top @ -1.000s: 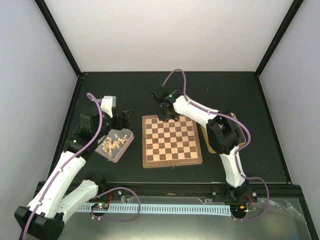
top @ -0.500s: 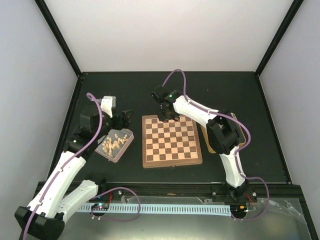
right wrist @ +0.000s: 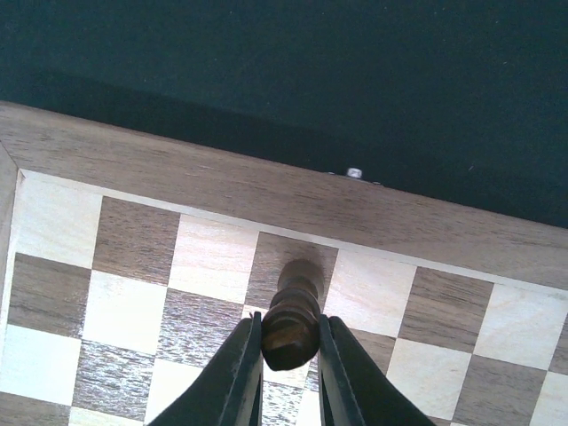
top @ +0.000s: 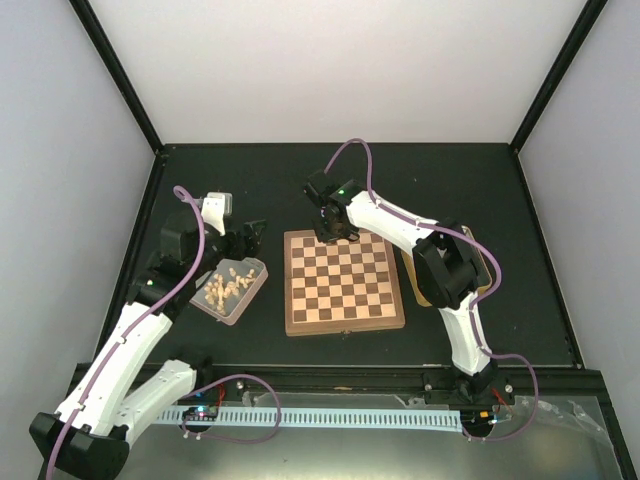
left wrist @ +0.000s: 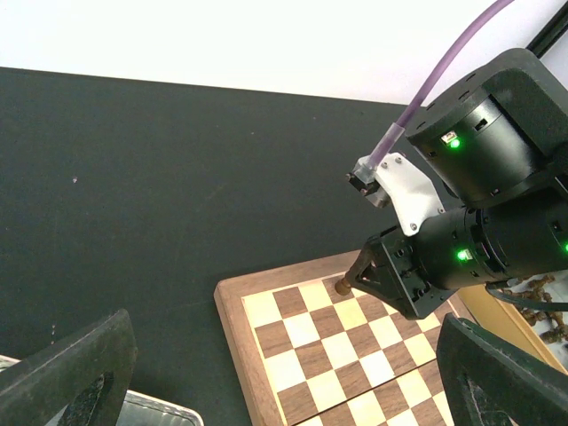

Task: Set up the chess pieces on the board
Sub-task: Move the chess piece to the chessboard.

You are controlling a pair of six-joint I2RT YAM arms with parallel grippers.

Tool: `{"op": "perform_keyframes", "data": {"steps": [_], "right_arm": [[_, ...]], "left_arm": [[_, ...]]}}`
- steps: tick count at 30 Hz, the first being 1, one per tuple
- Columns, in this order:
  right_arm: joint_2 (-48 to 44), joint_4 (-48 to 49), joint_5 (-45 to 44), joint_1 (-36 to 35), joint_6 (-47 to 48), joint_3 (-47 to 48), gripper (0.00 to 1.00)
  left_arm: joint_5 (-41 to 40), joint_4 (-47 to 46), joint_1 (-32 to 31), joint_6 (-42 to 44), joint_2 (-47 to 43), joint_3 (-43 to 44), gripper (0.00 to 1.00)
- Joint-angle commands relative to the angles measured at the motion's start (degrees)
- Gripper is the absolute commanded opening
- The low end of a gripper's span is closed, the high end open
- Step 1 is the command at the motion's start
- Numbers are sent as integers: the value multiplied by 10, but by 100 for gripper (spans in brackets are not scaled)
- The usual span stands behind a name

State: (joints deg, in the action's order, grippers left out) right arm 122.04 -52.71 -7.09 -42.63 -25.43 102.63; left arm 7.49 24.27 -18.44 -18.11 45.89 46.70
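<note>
chess piece [right wrist: 294, 306] in right gripper [right wrist: 289, 330], over board [right wrist: 169, 188]

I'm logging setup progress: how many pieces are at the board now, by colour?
Dark brown pieces: 1, gripped in the right hand at the board's far row.
Pale cream pieces: 0; those sit in the tray.
Total: 1.

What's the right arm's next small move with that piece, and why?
Probably open the right gripper and release. It holds a dark chess piece upright, with the base apparently resting on a dark square in the far row of the board, roughly centred. If it isn't quite seated, ease down slightly first.
</note>
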Motion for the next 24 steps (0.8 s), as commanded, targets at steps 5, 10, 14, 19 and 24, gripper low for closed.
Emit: {"op": "perform_keyframes", "data": {"steps": [5, 10, 14, 19, 24], "right_arm": [[-7, 8, 8, -2, 2, 8, 20], [-6, 15, 24, -2, -1, 6, 21], [-5, 10, 8, -2, -2, 10, 22], [-5, 4, -7, -3, -2, 11, 23], [-6, 2, -5, -2, -3, 12, 29]], "left_arm": [[-3, 3, 3, 1, 1, 0, 94], [-3, 3, 3, 0, 2, 1, 94], [-2, 2, 4, 0, 2, 1, 94], [-1, 2, 4, 0, 3, 1, 94], [0, 1, 4, 0, 3, 1, 94]]}}
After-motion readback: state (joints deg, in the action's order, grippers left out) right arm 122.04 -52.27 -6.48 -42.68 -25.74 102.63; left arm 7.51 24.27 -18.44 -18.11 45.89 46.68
